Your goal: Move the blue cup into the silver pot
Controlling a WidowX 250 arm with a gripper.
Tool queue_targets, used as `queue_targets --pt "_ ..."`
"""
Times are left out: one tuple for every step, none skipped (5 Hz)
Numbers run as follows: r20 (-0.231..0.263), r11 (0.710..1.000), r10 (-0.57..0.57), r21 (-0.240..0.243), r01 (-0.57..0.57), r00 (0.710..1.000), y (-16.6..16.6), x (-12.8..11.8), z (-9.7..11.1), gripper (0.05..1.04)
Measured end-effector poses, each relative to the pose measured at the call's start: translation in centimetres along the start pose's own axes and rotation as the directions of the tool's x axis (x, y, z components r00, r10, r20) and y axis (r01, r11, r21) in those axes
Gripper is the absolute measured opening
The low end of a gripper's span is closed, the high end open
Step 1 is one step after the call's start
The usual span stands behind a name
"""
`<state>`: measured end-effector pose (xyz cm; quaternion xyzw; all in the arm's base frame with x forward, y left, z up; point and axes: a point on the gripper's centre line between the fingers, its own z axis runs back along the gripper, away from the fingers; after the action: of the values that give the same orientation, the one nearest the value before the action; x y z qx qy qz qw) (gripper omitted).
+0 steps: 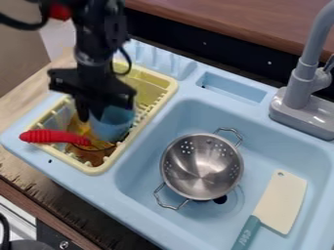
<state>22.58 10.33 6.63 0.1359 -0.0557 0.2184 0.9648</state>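
My gripper [91, 108] hangs over the yellow dish rack at the upper left, right at the upper left side of the blue cup. The blue cup [114, 123] is inside the rack, with part of its top hidden by the gripper. Whether the two are touching I cannot tell. The silver pot [201, 167], a metal colander with two wire handles and holes in its wall, sits upright in the blue sink, to the right of the rack. The inside of the pot holds nothing.
The yellow rack [158, 104] also holds a red-handled utensil [53, 137] and an orange-brown item [87, 153]. A cream cleaver with a teal handle [281, 202] lies in the sink, right of the pot. The grey faucet [300, 93] stands at the upper right.
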Motion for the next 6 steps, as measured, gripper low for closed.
queue_targets --pt "-0.011 0.998 0.038 -0.046 -0.038 0.999 0.1 0.6 1.6 0.060" --pt "-0.019 0.989 -0.020 -0.148 0.017 1.000 -0.8 0.6 3.5 0.060" --pt "-0.012 0.970 -0.155 -0.191 0.150 0.988 -3.5 -0.5 4.6 0.060" --pt "-0.034 0.908 -0.351 -0.258 0.331 0.936 -6.4 -1.9 5.2 0.060" --pt "-0.068 0.809 -0.530 -0.339 0.480 0.846 -9.1 -2.9 4.2 0.060" --pt "-0.033 0.774 -0.575 -0.346 0.531 0.817 -10.8 -3.5 3.8 0.060"
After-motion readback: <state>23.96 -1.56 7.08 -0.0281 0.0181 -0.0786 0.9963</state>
